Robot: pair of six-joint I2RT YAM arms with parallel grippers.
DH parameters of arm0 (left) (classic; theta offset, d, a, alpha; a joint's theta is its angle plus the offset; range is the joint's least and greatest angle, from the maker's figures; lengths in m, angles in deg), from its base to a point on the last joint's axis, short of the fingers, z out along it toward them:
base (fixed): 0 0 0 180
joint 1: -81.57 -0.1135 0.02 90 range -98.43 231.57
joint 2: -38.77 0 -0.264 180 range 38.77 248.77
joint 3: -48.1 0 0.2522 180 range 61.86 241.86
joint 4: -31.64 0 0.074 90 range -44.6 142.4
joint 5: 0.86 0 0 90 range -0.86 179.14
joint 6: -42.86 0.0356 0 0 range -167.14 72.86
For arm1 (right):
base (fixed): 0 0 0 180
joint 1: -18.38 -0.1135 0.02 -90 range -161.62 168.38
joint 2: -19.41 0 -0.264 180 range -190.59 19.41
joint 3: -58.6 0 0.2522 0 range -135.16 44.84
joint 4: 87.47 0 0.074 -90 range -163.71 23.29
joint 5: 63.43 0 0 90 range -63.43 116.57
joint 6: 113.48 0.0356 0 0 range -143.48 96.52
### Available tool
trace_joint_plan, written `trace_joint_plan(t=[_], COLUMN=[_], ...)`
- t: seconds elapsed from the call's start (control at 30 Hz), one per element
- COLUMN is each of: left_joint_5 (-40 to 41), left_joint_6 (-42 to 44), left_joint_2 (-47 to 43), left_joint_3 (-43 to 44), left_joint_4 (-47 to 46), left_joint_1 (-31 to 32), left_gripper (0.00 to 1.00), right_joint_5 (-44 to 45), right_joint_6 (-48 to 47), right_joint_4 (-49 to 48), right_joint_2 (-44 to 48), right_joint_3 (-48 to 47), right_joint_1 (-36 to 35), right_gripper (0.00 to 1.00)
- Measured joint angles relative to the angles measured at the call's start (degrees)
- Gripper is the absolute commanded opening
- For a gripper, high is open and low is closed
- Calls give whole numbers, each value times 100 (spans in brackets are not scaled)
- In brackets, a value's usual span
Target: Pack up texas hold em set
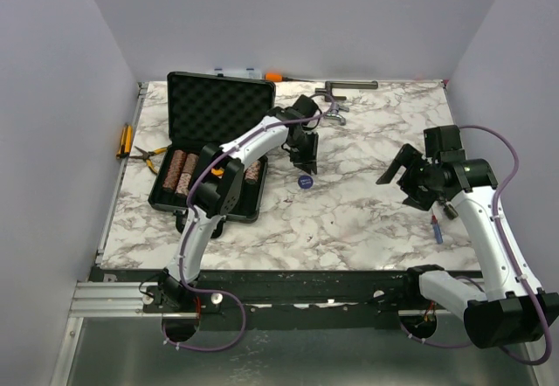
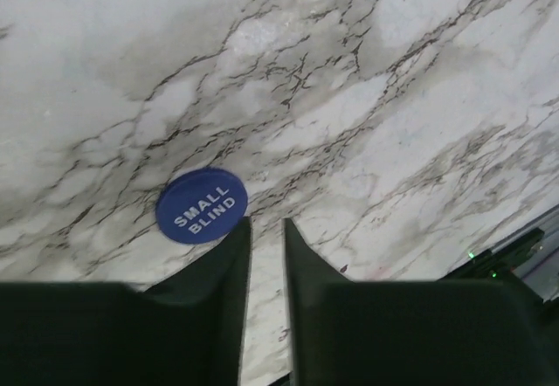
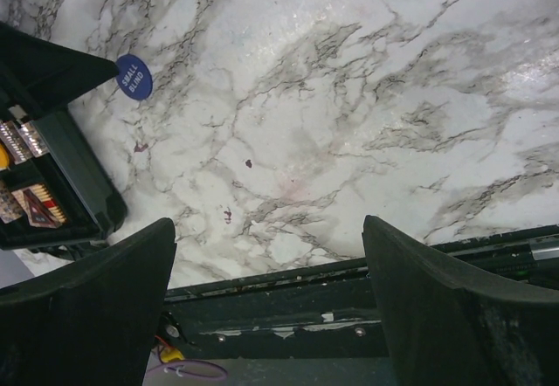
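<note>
The black hard case (image 1: 166, 196) lies open at the left, its foam-lined lid (image 1: 218, 102) standing up. Brown chip stacks (image 1: 182, 172) lie inside. A round blue token marked SMALL BLIND (image 1: 304, 181) lies flat on the marble just right of the case. My left gripper (image 1: 306, 164) hovers right over it. In the left wrist view the token (image 2: 202, 204) lies beside the left fingertip, and the gripper (image 2: 267, 222) has a narrow empty gap. My right gripper (image 1: 395, 173) is wide open and empty at the right. Its view (image 3: 269, 233) shows the token (image 3: 134, 76) and the case corner (image 3: 87, 185) with brown chip stacks (image 3: 39, 207).
Yellow-handled pliers (image 1: 145, 153) lie left of the case. A clear organiser box (image 1: 236, 72) and an orange-handled tool (image 1: 274, 77) sit behind the lid. A metal tool (image 1: 336, 105) lies at the back. A small red and blue object (image 1: 436, 229) lies near the right arm.
</note>
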Motion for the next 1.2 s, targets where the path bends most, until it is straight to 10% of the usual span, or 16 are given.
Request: trace_joint_plan(t=[1.2], left_joint_5=[-162], left_joint_6=[-1799], left_joint_2=[-791], left_joint_3=[-2177], left_joint_4=[-903], left_joint_1=[-577], left_gripper=[0], right_joint_5=[-66], right_joint_6=[111], right_joint_4=[-9], right_joint_2=[184], right_joint_3=[173], right_joint_1=[2], right_gripper=[90])
